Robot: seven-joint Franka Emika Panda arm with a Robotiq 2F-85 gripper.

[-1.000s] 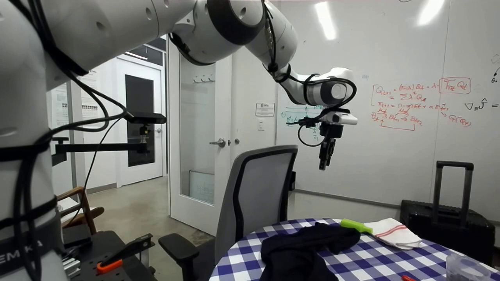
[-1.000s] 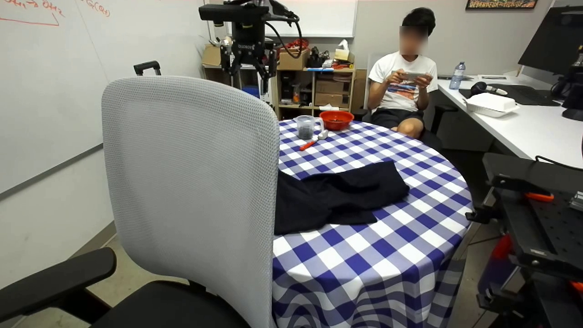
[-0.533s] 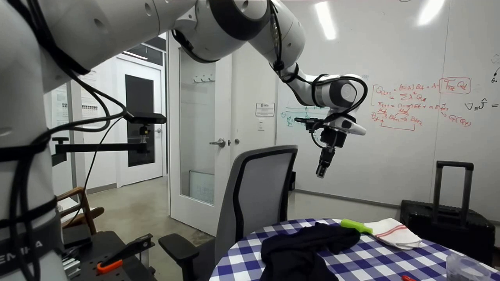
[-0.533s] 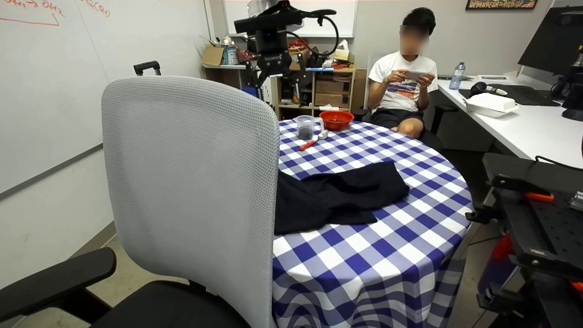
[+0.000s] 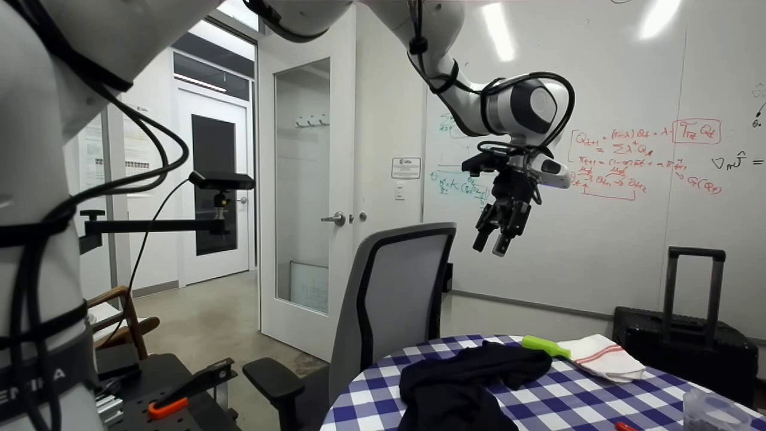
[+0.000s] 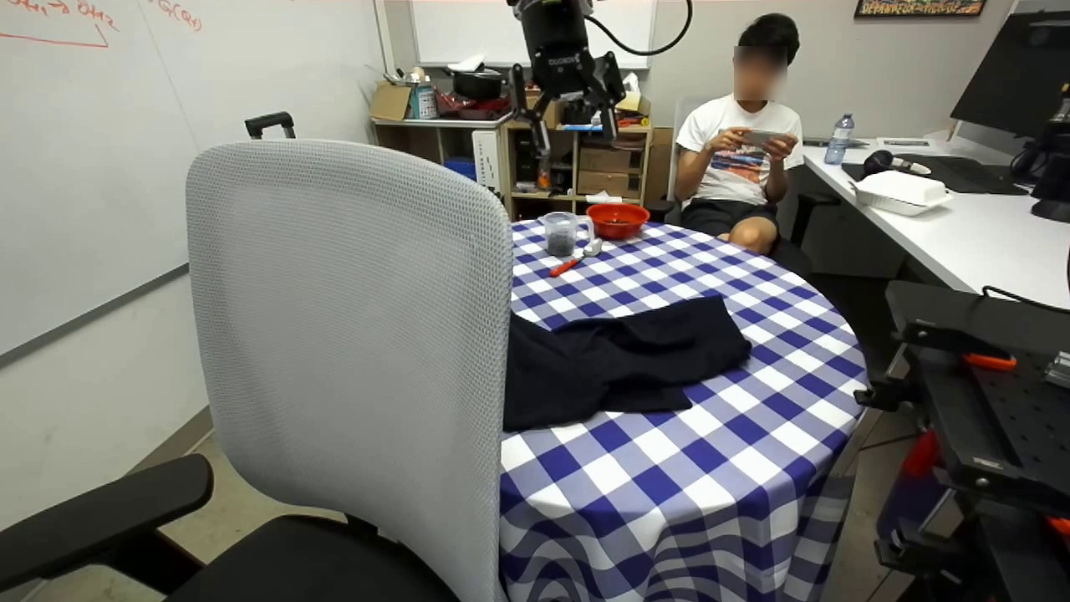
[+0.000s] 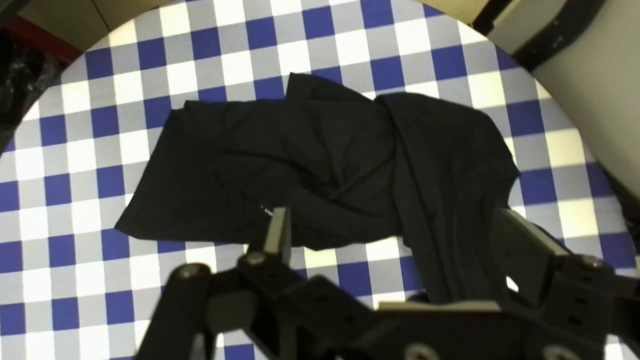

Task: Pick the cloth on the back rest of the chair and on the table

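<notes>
The black cloth (image 5: 461, 383) lies crumpled on the table (image 5: 371, 401) with the blue and white checkered cover. It also shows in an exterior view (image 6: 627, 359), partly hidden by the chair, and in the wrist view (image 7: 310, 165). The grey back rest of the chair (image 6: 351, 309) stands beside the table with no cloth on it; it also shows in an exterior view (image 5: 401, 287). My gripper (image 5: 491, 242) is open and empty, high above the table; it also shows in an exterior view (image 6: 577, 138). In the wrist view my fingers (image 7: 400, 225) are spread above the cloth.
A green-handled item (image 5: 544, 346) and a white towel with red stripes (image 5: 601, 357) lie on the table. A measuring cup (image 6: 562, 234), a red bowl (image 6: 617, 220) and a red-handled utensil (image 6: 575, 260) stand farther over. A person (image 6: 744, 142) sits behind. A black suitcase (image 5: 682, 347) stands by the whiteboard.
My gripper has turned, so both fingers now show apart in both exterior views. It has risen after a slight dip and moved away from the chair's back rest. The cloth has not moved.
</notes>
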